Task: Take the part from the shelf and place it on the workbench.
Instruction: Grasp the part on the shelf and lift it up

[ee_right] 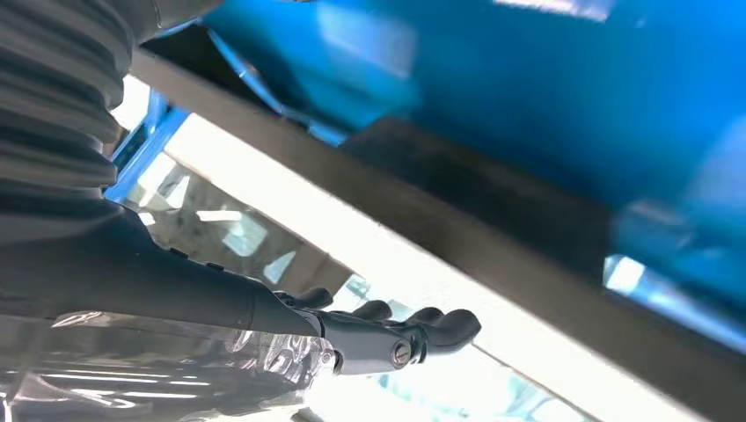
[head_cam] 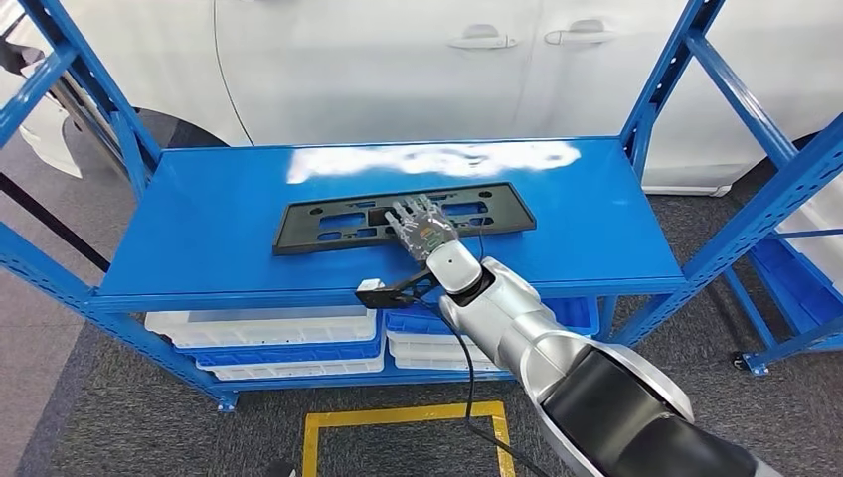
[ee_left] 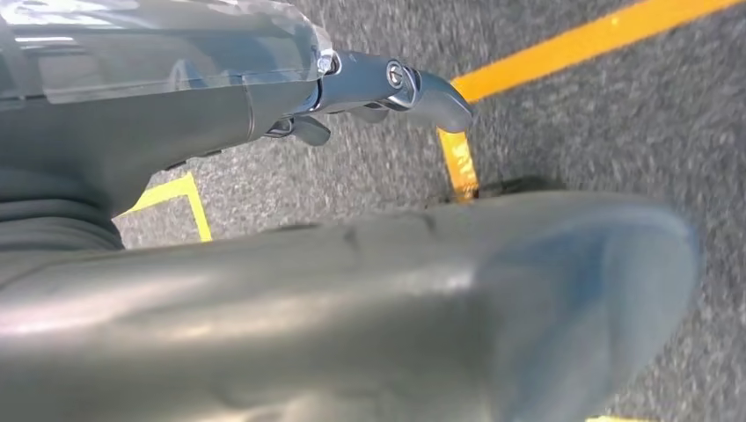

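a blue metal shelf unit [head_cam: 199, 238] stands in the middle of the space, its top board glossy and catching a pale streak of overhead light [head_cam: 432, 159] near the back edge. slanted blue braces [head_cam: 741, 99] rise at both sides. on the lower level sit stacked white and blue plastic bins [head_cam: 263, 333]. behind the shelf a white car [head_cam: 477, 60] fills the background, two door handles showing and a dark wheel arch at the left. the floor is dark grey carpet [head_cam: 129, 417] marked with yellow tape lines [head_cam: 403, 415] in front of the shelf; at the far left the flooring turns to a lighter, pinkish tone.
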`<move>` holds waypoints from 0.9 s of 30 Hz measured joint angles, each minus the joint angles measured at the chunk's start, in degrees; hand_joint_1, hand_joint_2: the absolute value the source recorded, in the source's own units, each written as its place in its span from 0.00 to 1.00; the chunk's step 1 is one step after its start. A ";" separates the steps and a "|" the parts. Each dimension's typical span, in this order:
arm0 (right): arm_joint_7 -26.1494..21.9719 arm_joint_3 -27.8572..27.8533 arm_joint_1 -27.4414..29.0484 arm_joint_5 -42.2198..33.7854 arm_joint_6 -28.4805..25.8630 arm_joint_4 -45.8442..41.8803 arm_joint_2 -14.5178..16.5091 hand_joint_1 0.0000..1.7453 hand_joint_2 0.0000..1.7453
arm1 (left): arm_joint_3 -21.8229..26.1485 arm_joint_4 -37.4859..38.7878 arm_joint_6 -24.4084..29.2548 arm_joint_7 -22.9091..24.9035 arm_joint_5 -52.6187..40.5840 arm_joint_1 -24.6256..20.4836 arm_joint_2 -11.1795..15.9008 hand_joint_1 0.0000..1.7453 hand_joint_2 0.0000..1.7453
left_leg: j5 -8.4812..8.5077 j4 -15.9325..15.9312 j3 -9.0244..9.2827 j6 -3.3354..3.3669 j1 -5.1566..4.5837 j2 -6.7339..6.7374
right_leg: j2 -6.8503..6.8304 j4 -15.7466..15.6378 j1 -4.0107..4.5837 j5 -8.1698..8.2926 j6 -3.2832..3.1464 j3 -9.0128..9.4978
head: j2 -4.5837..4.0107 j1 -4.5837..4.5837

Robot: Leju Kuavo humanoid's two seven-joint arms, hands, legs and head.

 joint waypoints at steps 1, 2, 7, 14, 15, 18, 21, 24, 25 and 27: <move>-0.13 -0.08 0.29 0.01 -0.35 0.19 0.15 0.00 1.00 | -0.04 0.01 0.03 0.14 0.01 0.14 -0.05 0.00 0.00 | -0.03 0.07 -0.01 -0.01 -0.01 -0.04 | -0.02 1.19 -0.04 0.09 0.08 -0.62 | 0.00 0.00; -0.26 -0.20 0.47 0.00 -0.85 0.34 0.27 0.00 1.00 | -0.10 0.01 0.07 0.28 0.01 0.27 -0.09 0.00 0.00 | -0.08 0.19 -0.02 -0.07 0.00 -0.10 | -0.03 0.15 -0.07 1.22 0.09 -0.14 | 0.00 0.00; -0.38 -0.96 0.55 -0.05 -3.10 0.59 1.01 0.00 1.00 | -0.39 0.01 0.19 0.62 0.03 0.44 -0.27 0.00 0.00 | -0.92 1.56 -0.53 -1.24 -0.31 -0.16 | -0.11 -13.86 0.18 6.81 -0.95 6.43 | 0.00 -0.01; -0.36 -1.24 0.63 -0.07 -3.56 0.66 1.67 0.00 1.00 | -0.49 0.01 0.22 0.71 0.06 0.57 -0.29 0.00 0.00 | -7.19 12.72 -5.46 -3.36 0.17 -0.14 | -0.24 -14.32 0.02 7.16 -2.70 6.47 | 0.00 -0.01; -0.36 -1.25 0.71 -0.07 -3.55 0.70 1.72 0.00 1.00 | -0.49 0.01 0.22 0.71 0.06 0.65 -0.29 0.00 0.00 | -8.40 16.16 -7.08 -3.51 0.26 -0.14 | -0.23 -14.32 0.04 7.16 -2.72 6.44 | 0.00 0.00; -0.36 -1.25 0.84 -0.06 -3.56 0.77 1.79 0.00 1.00 | -0.51 0.01 0.22 0.71 0.06 0.85 -0.28 0.00 0.00 | -5.95 14.71 -6.42 -3.39 0.39 -0.14 | -0.17 -14.30 0.06 7.15 -2.69 6.56 | 0.00 0.00; -0.36 -1.30 0.79 -0.06 -3.66 0.77 1.91 0.00 1.00 | -0.51 0.01 0.24 0.71 0.06 0.75 -0.26 0.00 0.00 | -1.47 3.22 -0.90 -2.39 0.10 -0.16 | -0.12 -14.32 0.20 7.21 -2.21 6.67 | 0.00 -0.01; -0.34 -1.43 0.79 -0.05 -4.06 0.77 1.96 0.00 1.00 | -0.51 0.01 0.22 0.70 0.03 0.74 -0.28 0.00 0.00 | -1.08 1.31 -0.20 -1.49 -0.21 -0.24 | -0.15 -14.61 0.24 7.48 -1.18 6.61 | 0.00 0.00; -0.30 -1.52 0.79 -0.03 -4.35 0.77 1.95 0.00 1.00 | -0.52 0.01 0.20 0.68 0.01 0.75 -0.31 0.00 0.00 | -0.84 1.02 -0.12 -1.18 -0.09 -0.22 | -0.18 -14.55 0.21 7.41 -0.84 6.63 | 0.00 0.00; 0.01 -1.73 0.69 0.10 -5.16 0.77 1.92 0.00 1.00 | -0.58 0.02 0.17 0.62 -0.02 0.63 -0.38 0.00 0.00 | -0.29 0.33 0.08 -0.49 0.16 -0.17 | -0.17 -12.10 0.22 5.59 -0.35 5.58 | 0.00 0.00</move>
